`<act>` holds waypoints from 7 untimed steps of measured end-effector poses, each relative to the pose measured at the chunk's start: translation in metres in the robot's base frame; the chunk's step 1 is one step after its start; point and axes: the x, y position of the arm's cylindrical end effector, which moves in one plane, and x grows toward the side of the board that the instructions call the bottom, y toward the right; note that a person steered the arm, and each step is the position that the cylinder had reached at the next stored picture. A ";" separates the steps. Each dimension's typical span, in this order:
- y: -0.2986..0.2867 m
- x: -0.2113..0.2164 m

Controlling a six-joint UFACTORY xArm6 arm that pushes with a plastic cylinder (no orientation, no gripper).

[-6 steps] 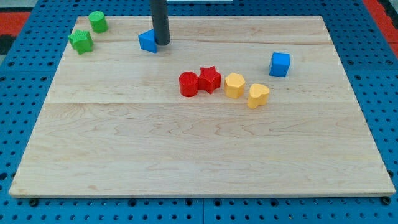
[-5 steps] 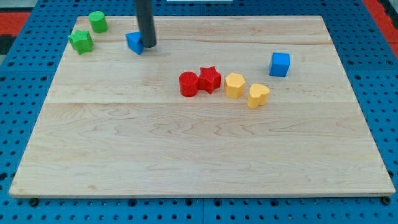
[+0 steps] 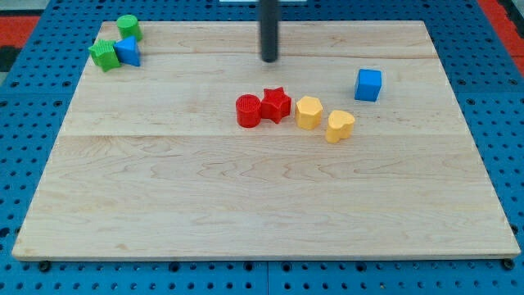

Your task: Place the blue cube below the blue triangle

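The blue cube (image 3: 368, 84) sits at the view's right, alone on the wooden board (image 3: 262, 205). The blue triangle (image 3: 128, 52) lies at the view's top left, touching the green star (image 3: 105, 55) and just below the green cylinder (image 3: 128, 27). My tip (image 3: 269, 59) stands on the board near the view's top centre, well right of the blue triangle and left of the blue cube, touching no block.
A red cylinder (image 3: 247, 111), a red star (image 3: 276, 104), a yellow hexagon-like block (image 3: 309, 112) and a yellow heart (image 3: 339, 126) form a row in the middle, below my tip. Blue pegboard surrounds the board.
The blue triangle has slid left against the green star. My tip has moved away to the right, to the top centre. The blue cube has not moved.
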 end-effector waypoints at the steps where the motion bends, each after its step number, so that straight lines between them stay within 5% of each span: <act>1: 0.128 0.014; 2: 0.227 0.021; 3: 0.198 0.083; 5: 0.109 0.037; 7: 0.016 0.035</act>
